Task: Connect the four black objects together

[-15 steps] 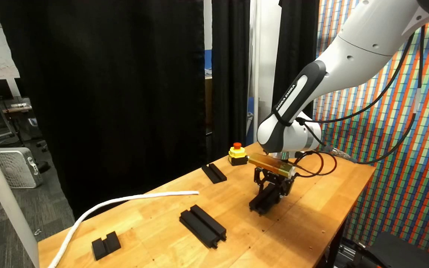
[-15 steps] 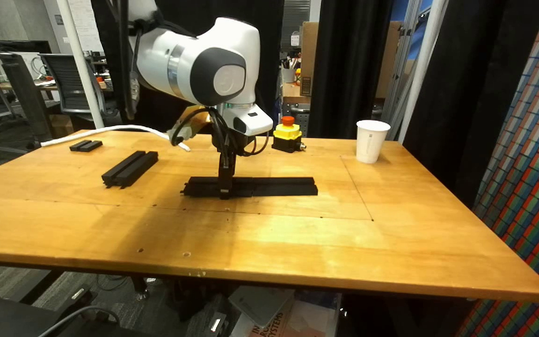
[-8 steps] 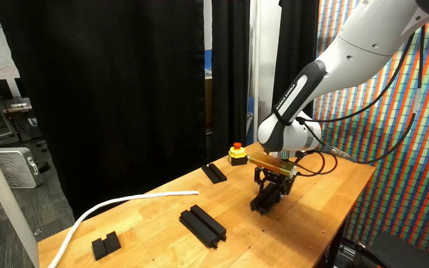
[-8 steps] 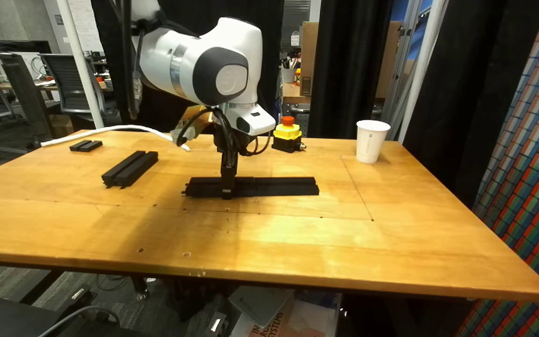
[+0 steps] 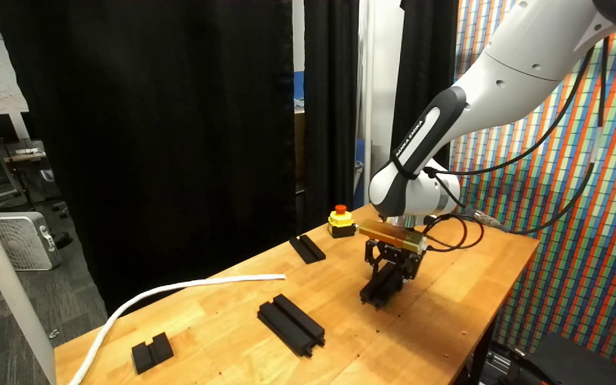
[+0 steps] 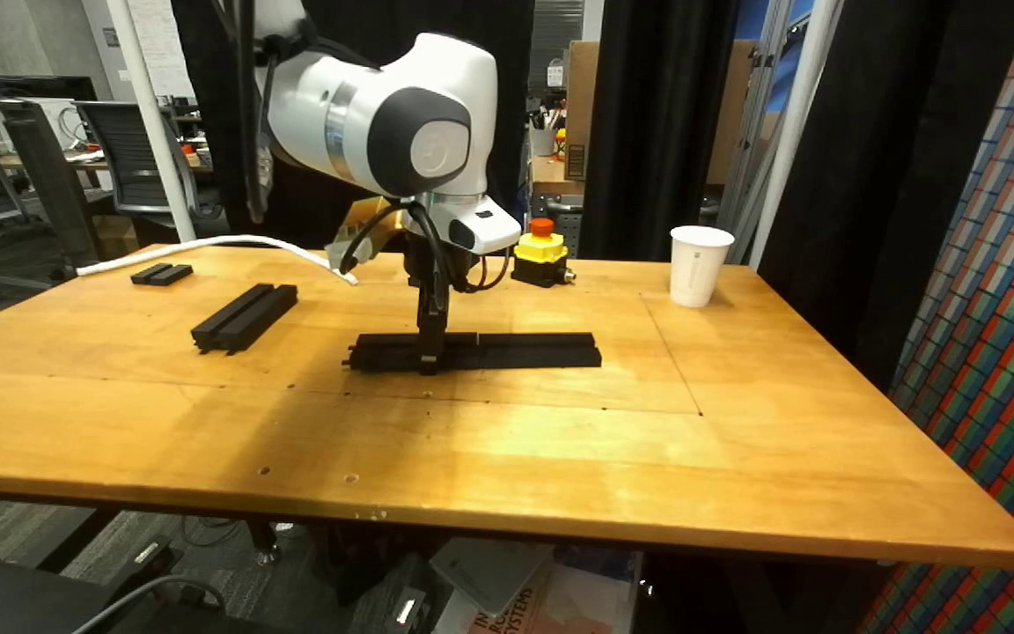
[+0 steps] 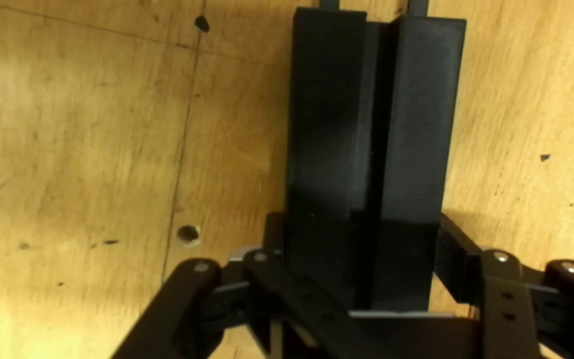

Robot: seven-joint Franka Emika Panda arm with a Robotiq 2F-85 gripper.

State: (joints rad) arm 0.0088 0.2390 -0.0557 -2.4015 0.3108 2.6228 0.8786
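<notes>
My gripper [image 6: 429, 359] is shut on a grooved black bar [image 7: 347, 124], its fingers against both long sides in the wrist view. Two prongs stick out from the bar's free end. In an exterior view that bar lies flat on the table, end to end with another black bar [image 6: 542, 350]; a thin light line shows at the seam's far edge. Whether they are fully locked cannot be told. Apart from these lies a third large black bar [image 5: 292, 325], also with prongs, in both exterior views. My gripper and wrist hide part of the held bar.
A short notched black block [image 5: 152, 352] and a flat black piece [image 5: 307, 249] lie on the table [image 6: 560, 467]. A white tube [image 5: 179, 286] curves along its edge. A yellow stop button [image 6: 541, 254] and a white cup [image 6: 698, 266] stand at the back in an exterior view.
In an exterior view my gripper and the held bar have slid slightly right, and the adjoining bar's far end has shifted a little the same way. The grip is unchanged.
</notes>
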